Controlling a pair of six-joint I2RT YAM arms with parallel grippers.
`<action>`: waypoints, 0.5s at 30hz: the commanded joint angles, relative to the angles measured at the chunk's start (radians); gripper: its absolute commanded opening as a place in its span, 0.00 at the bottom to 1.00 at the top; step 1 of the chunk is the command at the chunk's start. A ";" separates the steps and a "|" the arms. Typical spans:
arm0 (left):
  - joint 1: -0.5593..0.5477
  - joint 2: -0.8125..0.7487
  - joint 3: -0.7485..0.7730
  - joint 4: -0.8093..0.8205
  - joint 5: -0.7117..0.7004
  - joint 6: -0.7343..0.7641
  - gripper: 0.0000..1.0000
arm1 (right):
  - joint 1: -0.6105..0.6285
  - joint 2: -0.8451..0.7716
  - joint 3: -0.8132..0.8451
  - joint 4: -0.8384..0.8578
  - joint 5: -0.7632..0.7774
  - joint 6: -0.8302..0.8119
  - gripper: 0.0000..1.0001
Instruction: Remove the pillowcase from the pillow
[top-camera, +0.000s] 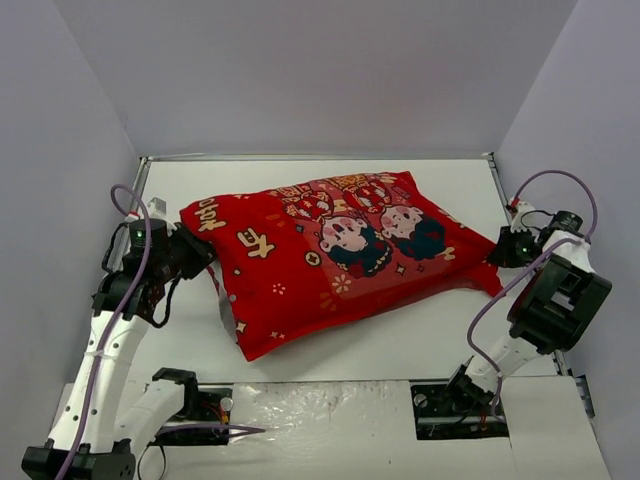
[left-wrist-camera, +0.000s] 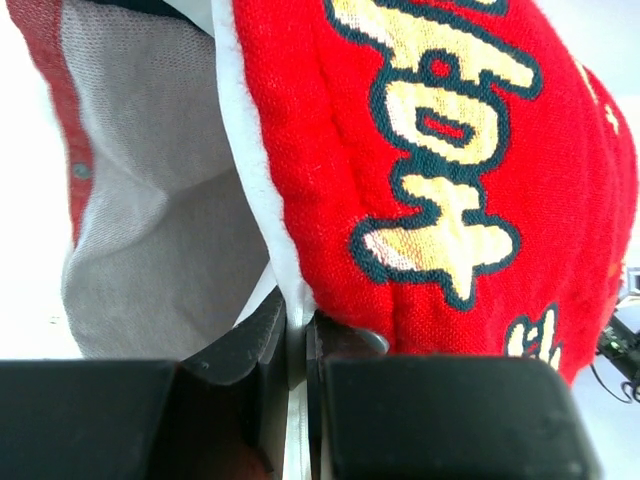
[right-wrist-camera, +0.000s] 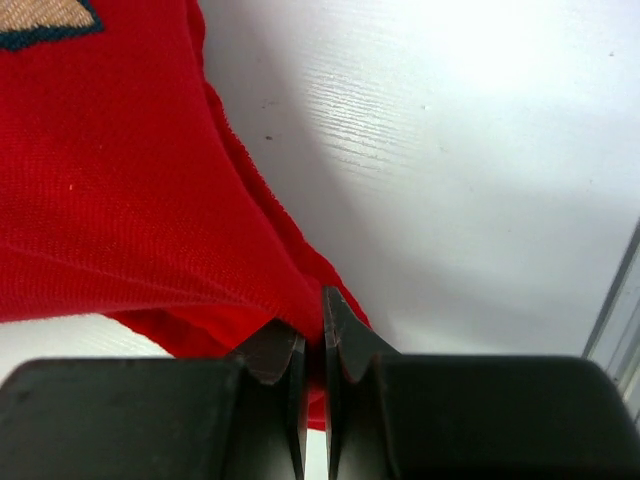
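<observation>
Looking down from the top camera, finds the bright red fabric pillowcase (top-camera: 330, 260), printed with two cartoon children and gold characters, held up slantwise over the white tabletop (top-camera: 420, 340), limp and slack. Shows the left gripper (top-camera: 195, 252) at the cover's left corner and the right gripper (top-camera: 497, 255) at its right corner. Takes in pale lilac-grey walls (top-camera: 320, 70) on three sides and a crinkled clear sheet (top-camera: 320, 420) along the near edge, between the arm bases.

Turning to the left wrist camera, sees the left gripper (left-wrist-camera: 297, 320) closed, pinching a rolled white edge of the cover. Puts red plush with a gold character to the right of that edge, greyish mesh fabric (left-wrist-camera: 150, 220) to its left.

Moving to the right wrist camera, catches the right gripper (right-wrist-camera: 313, 335) clamped on a red corner of the pillowcase (right-wrist-camera: 120, 180), over the white tabletop (right-wrist-camera: 480, 150).
</observation>
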 joint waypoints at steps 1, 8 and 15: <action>0.061 -0.001 0.115 0.056 -0.006 0.032 0.02 | -0.038 -0.077 0.005 0.123 0.114 -0.003 0.00; 0.063 0.037 0.137 0.107 0.124 0.055 0.02 | -0.015 -0.166 0.037 0.020 -0.023 -0.068 0.00; 0.031 0.004 -0.015 0.260 0.314 0.057 0.02 | 0.269 -0.333 0.201 -0.500 -0.198 -0.569 0.91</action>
